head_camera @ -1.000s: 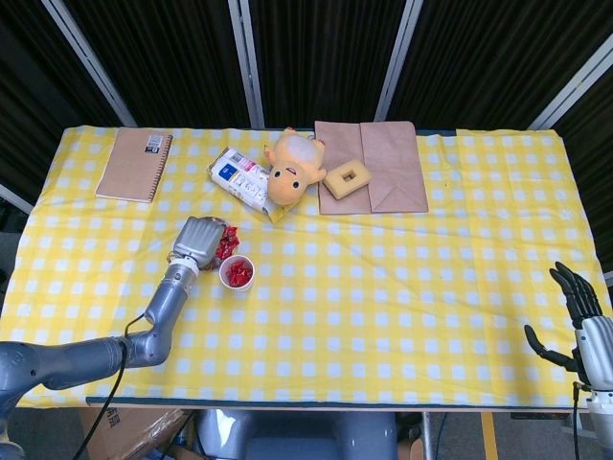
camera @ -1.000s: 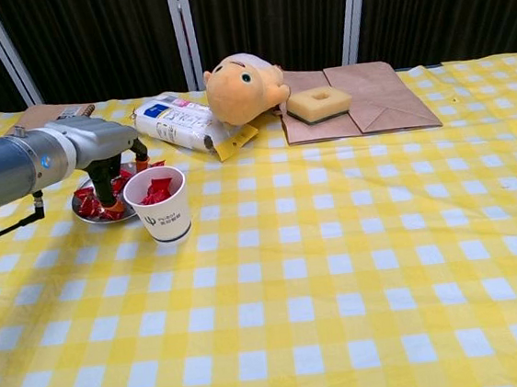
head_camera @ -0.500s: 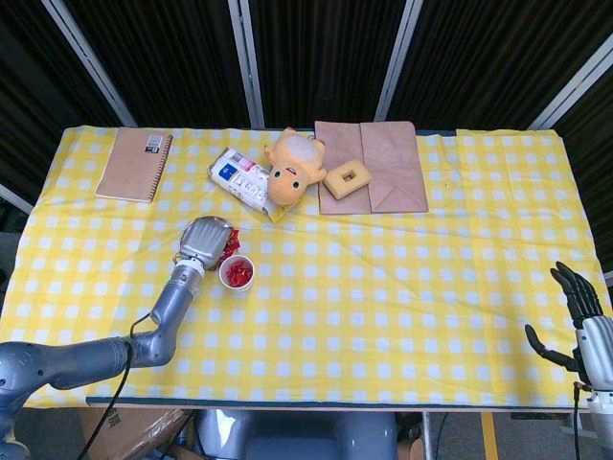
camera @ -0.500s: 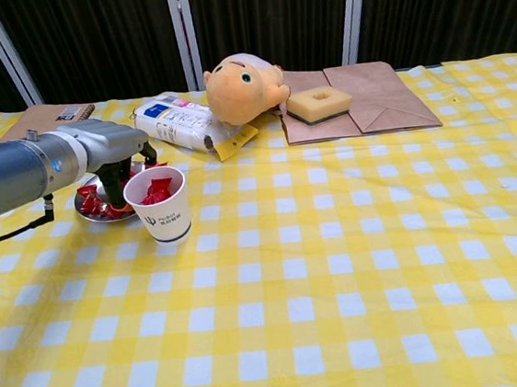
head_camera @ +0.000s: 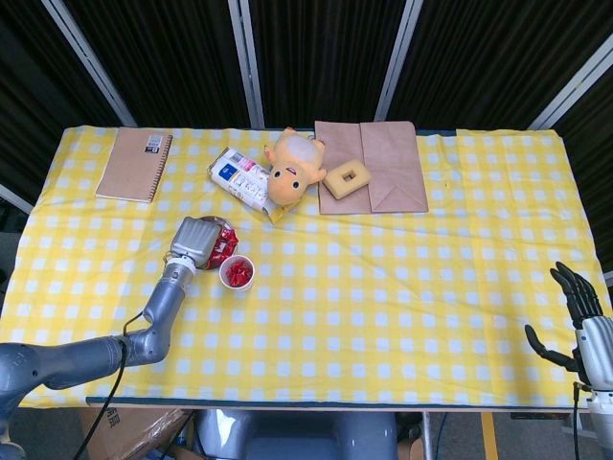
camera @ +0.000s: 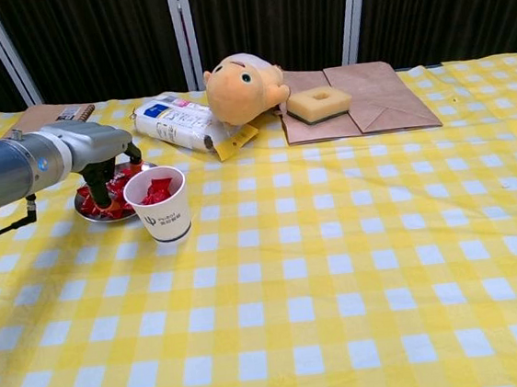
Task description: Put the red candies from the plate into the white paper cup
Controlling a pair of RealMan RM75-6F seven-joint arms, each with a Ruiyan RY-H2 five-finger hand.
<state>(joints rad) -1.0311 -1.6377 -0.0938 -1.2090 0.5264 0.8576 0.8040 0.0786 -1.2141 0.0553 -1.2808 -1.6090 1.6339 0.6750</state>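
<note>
Your left hand [camera: 98, 159] is down over the plate [camera: 86, 210] of red candies [camera: 114, 185], just beside the white paper cup [camera: 160, 206].
Its dark fingers [camera: 98, 184] reach down among the wrappers on the plate, but you cannot tell from either view whether they are grasping a candy. The cup stands upright on the yellow checked desk [camera: 339, 259], touching or nearly touching the plate's right edge, and already has red candies in it [head_camera: 238, 273]. Your right hand [head_camera: 577, 316] sits at the far right edge of the desk, fingers spread and holding nothing. Behind the plate lie a white snack packet [camera: 180, 123], a plush toy [camera: 243, 86], a brown paper bag [camera: 373, 94] with a yellow sponge [camera: 319, 103] on it, and a notebook [head_camera: 135, 164].
</note>
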